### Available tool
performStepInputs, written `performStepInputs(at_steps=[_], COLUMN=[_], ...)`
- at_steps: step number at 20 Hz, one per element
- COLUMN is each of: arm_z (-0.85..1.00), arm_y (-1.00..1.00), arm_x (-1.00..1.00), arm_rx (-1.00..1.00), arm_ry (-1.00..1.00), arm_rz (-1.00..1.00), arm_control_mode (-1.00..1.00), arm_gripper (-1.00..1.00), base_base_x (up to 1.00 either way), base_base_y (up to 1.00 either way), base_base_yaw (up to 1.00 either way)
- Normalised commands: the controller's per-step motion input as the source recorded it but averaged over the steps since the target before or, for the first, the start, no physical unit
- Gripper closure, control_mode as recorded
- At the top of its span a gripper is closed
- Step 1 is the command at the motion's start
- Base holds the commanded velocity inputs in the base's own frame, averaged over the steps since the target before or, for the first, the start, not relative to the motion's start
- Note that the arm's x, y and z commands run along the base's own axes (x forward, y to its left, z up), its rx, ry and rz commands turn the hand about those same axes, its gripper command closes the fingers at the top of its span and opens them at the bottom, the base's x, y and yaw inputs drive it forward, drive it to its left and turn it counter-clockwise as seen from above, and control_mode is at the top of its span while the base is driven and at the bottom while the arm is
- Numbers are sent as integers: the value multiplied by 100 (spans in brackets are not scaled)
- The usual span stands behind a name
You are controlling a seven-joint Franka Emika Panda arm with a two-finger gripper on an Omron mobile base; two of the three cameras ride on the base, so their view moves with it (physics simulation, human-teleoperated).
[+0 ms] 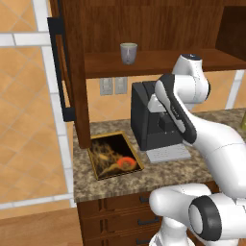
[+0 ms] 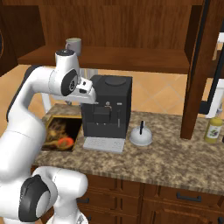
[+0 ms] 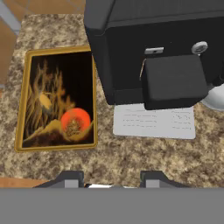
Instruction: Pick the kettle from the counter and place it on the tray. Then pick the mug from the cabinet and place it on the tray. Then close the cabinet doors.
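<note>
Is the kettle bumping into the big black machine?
Apart. The right base view shows bare counter between the kettle and the black machine; the kettle sits just past its grey drip plate.

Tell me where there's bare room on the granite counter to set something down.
Free: the speckled granite counter in front of the silvery-white kettle, toward the yellow bottle; also the gold-rimmed tray, which holds nothing. Crowded: around the black coffee machine and its grey drip plate.
</note>
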Motion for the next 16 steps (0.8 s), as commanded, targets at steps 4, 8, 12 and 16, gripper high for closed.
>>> performStepInputs(at_steps=[4,8,12,16], arm_z=[-10,-12,-13,-17], arm_y=[-10,-37,-56,-63], arm_x=[-22,-50,-50,-37], arm_rx=[0,1,7,9], arm_ry=[0,-7,-14,-11], arm_rz=[0,0,0,0], arm_control_mode=[-100,-100,-100,-100], arm_gripper=[-100,-100,-100,-100], base_base_x=[0,0,0,0], base_base_y=[0,0,0,0], base_base_yaw=[0,0,0,0])
